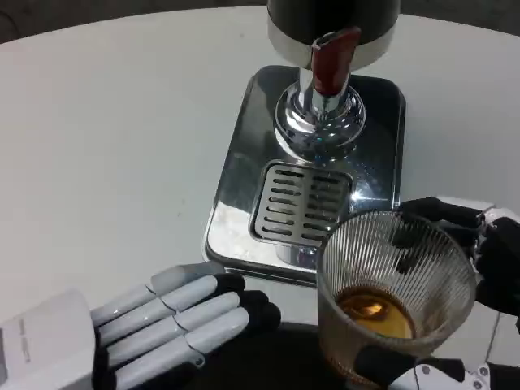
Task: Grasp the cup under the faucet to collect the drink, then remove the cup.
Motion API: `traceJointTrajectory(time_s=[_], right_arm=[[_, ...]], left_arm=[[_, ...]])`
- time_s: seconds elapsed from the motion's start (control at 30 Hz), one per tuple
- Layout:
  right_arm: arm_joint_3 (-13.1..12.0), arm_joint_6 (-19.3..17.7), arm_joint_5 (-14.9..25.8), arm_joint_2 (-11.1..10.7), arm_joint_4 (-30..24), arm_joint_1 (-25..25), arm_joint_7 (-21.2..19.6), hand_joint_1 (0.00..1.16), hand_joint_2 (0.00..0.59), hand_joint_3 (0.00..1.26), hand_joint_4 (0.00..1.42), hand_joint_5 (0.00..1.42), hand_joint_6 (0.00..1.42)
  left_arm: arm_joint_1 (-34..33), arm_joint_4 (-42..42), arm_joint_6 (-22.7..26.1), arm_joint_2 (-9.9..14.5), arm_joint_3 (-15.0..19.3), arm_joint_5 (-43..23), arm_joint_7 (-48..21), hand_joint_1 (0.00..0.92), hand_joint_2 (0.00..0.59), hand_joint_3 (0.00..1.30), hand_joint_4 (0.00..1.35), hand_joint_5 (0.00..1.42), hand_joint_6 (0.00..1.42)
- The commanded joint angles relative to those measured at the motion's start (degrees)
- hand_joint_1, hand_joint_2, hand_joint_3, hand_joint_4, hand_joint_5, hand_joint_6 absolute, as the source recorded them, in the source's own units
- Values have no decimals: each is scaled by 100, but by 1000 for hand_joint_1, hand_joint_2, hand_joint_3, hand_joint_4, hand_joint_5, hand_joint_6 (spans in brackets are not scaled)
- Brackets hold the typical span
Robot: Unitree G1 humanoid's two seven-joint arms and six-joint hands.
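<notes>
A drinks counter: chrome dispenser and drip tray on a white table.

A white surface carries a shiny steel drip tray with a slotted grate; the drink dispenser stands on the tray.

right hand holding cup, left hand flat

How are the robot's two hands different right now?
The right hand grips the ribbed glass cup with amber drink in it; the left hand holds nothing. The left hand's fingers lie stretched out flat; the right hand's curl around the cup. Both are white and black.
</notes>
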Motion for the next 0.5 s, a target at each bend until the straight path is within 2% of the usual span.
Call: traceJointTrajectory(time_s=[0.03, 0.5], right_arm=[[24, -53, 117, -27, -195, 67, 67, 986, 105, 798, 852, 1011, 971], [48, -218, 140, -85, -195, 168, 185, 972, 111, 798, 852, 1011, 971]], left_arm=[[198, 10, -250, 169, 47, -58, -52, 0, 94, 13, 0, 0, 0], [418, 14, -555, 303, 170, -43, 18, 0, 93, 31, 0, 0, 0]])
